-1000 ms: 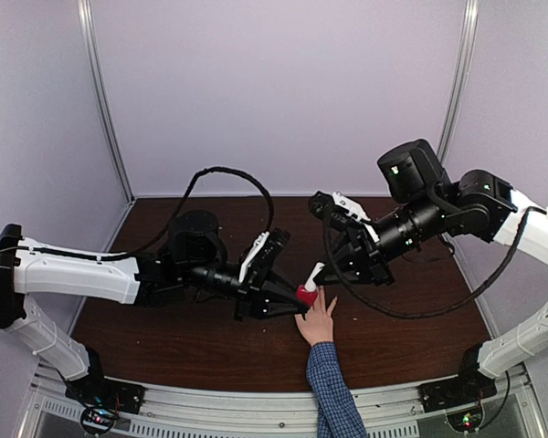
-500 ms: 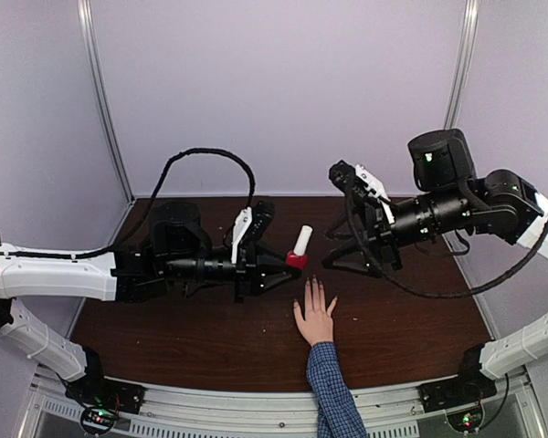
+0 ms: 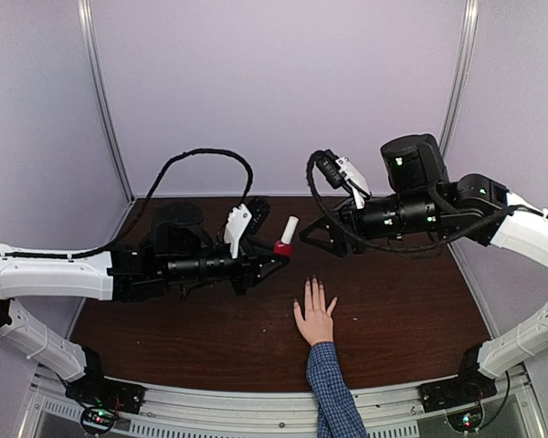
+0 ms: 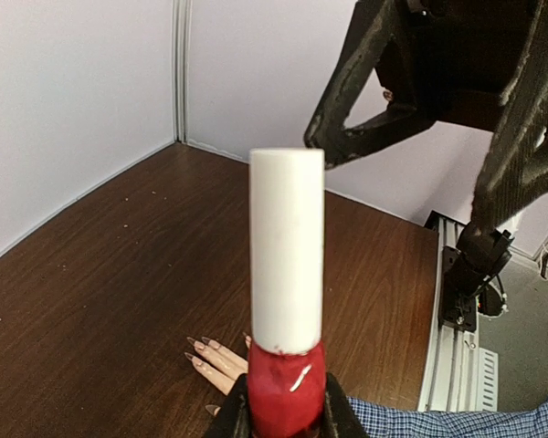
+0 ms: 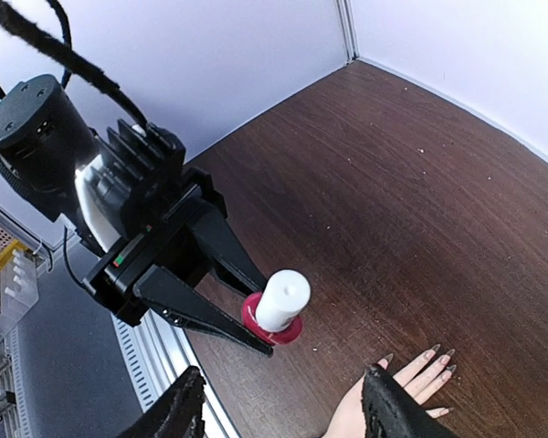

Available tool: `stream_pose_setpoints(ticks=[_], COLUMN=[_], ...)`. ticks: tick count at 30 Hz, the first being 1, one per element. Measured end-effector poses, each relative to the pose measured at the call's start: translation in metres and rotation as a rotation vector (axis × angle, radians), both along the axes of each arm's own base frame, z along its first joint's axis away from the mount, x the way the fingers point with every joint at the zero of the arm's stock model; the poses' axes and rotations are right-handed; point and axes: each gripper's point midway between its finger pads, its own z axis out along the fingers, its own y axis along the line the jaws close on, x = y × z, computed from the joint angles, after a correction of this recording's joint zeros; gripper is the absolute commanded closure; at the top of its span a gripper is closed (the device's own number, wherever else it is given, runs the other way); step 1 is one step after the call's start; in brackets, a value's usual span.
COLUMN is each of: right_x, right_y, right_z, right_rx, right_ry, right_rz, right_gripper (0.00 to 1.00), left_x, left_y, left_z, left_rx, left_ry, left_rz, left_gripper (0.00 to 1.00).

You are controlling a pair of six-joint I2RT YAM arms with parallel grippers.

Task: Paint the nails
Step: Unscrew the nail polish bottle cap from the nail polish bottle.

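Observation:
A small red polish bottle [image 3: 282, 247] with a tall white cap [image 4: 287, 251] is held upright above the table, and my left gripper [image 3: 275, 256] is shut on its red base [image 4: 288, 388]. Just right of the cap my right gripper [image 3: 309, 239] stands open, with nothing between its fingers [image 5: 178, 415]. A light-skinned hand [image 3: 316, 316] in a blue checked sleeve [image 3: 331, 392] lies flat on the brown table, below and right of the bottle. Its pointed nails [image 4: 194, 345] look dark at the tips. The right wrist view shows the bottle [image 5: 276, 310] ahead and the nails [image 5: 436, 351] beside one finger.
The brown table [image 3: 402, 301] is walled by pale panels at the back and sides. A metal rail [image 3: 256, 406] runs along the near edge, with both arm bases on it. Black cables loop over each arm.
My right gripper has opened, drawn back from the cap, then come near it again. My left arm has carried the bottle up and left, away from the hand. The hand has come to lie flat.

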Motion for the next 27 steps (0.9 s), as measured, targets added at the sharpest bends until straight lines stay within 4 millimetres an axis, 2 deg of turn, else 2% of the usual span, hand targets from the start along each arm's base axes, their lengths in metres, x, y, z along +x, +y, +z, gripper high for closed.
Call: stream_pose_setpoints(ticks=[5, 12, 17, 21, 27], right_x=[0.008, 0.015, 0.016, 0.018, 0.016], right_y=[0.012, 0.026, 0.03, 0.029, 0.03], right_z=[-0.009, -0.019, -0.02, -0.02, -0.021], right_rx=[0.018, 0.042, 0.058, 0.058, 0.052], right_ry=[0.056, 0.127, 0.146, 0.151, 0.137], right_rz=[-0.034, -0.06, -0.062, -0.071, -0.047], right_gripper=[0.49, 0.62, 0.81, 0.92, 0.97], left_x=[0.003, 0.004, 0.004, 0.002, -0.001], left_y=[-0.001, -0.002, -0.002, -0.003, -0.004], left_z=[-0.006, -0.014, -0.015, -0.015, -0.015], left_rx=[0.02, 0.046, 0.053, 0.056, 0.048], left_ry=[0.002, 0.0, -0.009, -0.014, -0.011], left_rz=[0.012, 0.008, 0.005, -0.004, -0.027], left_gripper=[1.0, 1.0, 1.0, 1.0, 1.0])
